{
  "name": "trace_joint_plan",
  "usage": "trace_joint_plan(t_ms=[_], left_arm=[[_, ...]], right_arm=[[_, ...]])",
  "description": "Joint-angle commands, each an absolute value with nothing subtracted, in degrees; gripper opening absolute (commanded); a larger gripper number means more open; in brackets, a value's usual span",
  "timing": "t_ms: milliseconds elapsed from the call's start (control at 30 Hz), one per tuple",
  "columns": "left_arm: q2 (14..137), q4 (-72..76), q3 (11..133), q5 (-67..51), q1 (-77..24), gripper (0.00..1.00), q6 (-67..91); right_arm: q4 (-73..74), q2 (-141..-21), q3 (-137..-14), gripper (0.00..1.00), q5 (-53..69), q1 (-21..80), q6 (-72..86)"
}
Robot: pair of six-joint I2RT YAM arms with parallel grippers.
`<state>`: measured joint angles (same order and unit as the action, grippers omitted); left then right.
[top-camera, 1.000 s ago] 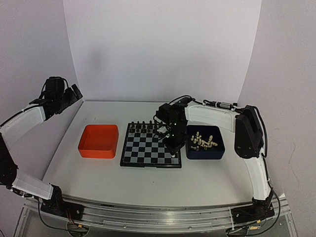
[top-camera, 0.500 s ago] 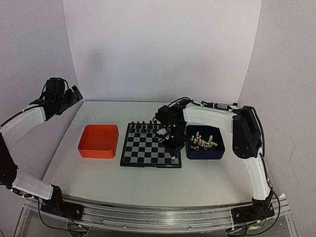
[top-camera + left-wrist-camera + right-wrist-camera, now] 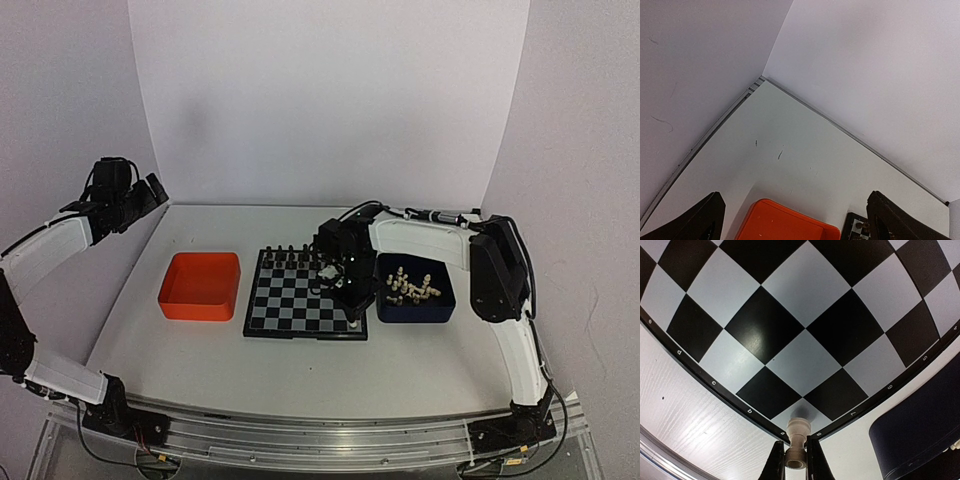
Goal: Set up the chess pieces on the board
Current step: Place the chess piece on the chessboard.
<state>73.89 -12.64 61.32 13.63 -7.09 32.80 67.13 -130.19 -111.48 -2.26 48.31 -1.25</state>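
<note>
One tiny cream-white chess piece [image 3: 797, 432] is pinched upright in the right gripper [image 3: 795, 460] over a corner square of the black-and-grey checked board [image 3: 765, 330], apparently for placing, while the left gripper [image 3: 152, 188] gapes idle.

A robotics lab: plain white backdrop [image 3: 330, 100] and aluminium mounting rail [image 3: 300, 436].

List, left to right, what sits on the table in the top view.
orange tray → board → blue tray. The right arm overlaps the board's right edge, so it is left out of the order.
</note>
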Motion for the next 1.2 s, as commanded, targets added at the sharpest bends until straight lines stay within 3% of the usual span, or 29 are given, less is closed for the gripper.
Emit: trace_joint_plan(t_ms=[0, 600, 1033, 1167], left_arm=[[72.3, -12.8, 61.3, 13.2, -7.1, 1.00, 31.6], [71.6, -13.3, 60.9, 13.2, -7.1, 1.00, 31.7], [71.0, -12.6, 60.1, 12.3, -7.1, 1.00, 32.0], [71.2, -12.6, 60.1, 12.3, -7.1, 1.00, 32.1]], right_arm=[[68.5, -130.2, -111.8, 0.05, -2.5, 48.6, -1.2], [68.4, -131.6, -109.9, 0.11, -1.9, 48.6, -1.0], [67.3, -126.7, -112.4, 0.48, -3.6, 48.6, -0.4], [65.1, -122.1, -113.2, 0.70, -4.6, 48.7, -0.4]])
